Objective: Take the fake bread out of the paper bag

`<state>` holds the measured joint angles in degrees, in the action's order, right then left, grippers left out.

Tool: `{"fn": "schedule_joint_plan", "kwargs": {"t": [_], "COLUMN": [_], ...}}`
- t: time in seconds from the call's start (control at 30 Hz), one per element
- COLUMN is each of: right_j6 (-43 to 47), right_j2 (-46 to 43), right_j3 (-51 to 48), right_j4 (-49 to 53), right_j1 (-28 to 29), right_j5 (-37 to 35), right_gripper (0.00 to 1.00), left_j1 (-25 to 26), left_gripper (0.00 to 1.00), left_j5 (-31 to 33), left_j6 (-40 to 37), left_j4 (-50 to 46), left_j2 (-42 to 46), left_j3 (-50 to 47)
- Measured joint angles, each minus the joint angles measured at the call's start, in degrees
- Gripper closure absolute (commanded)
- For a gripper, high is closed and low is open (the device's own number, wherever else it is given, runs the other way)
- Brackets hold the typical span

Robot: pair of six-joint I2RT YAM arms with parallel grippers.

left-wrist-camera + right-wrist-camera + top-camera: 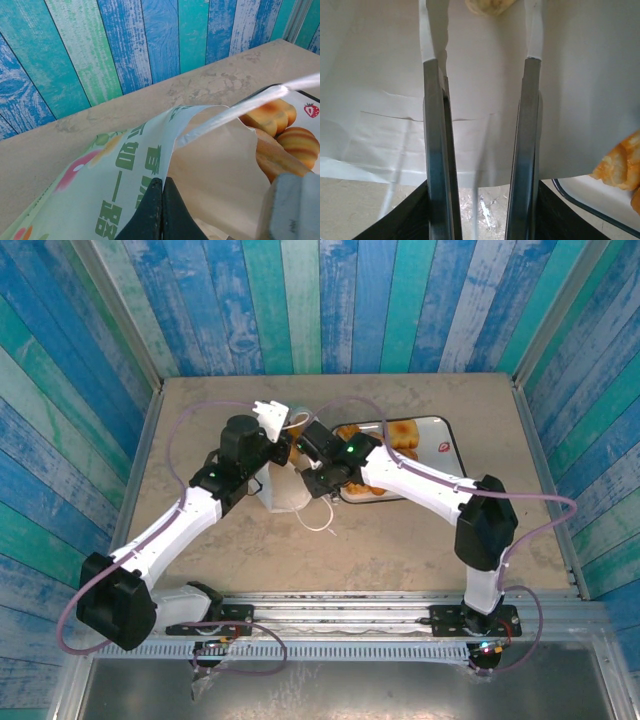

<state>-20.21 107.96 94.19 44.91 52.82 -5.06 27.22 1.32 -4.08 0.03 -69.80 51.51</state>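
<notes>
As our left gripper (162,184) clamps the mid-table paper bag (100,200) by its rim, mouth facing right toward the tray (432,430), our right gripper (482,30) sits inside, jaws apart, a toy pastry (490,5) just beyond.

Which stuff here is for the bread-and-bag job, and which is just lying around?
For the job: paper bag, fake bread, left gripper, right gripper.
Just lying around: tray, table, blue plank wall.
</notes>
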Motion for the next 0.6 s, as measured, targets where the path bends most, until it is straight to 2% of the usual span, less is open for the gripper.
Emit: {"fn": "schedule_joint_plan", "kwargs": {"t": [0.6], "right_j6": [0.94], "right_j2": [4.2], "right_j3": [2.95], "right_j4": [2.29], "right_j1": [1.27], "right_j5": [-4.33], "right_gripper": [0.5], "left_j1": [-0.57], "left_gripper": [1.0], "left_j5": [0.42], "left_j6": [1.16], "left_j4": [-0.13], "left_j2": [-0.02], "left_j3": [0.28]}}
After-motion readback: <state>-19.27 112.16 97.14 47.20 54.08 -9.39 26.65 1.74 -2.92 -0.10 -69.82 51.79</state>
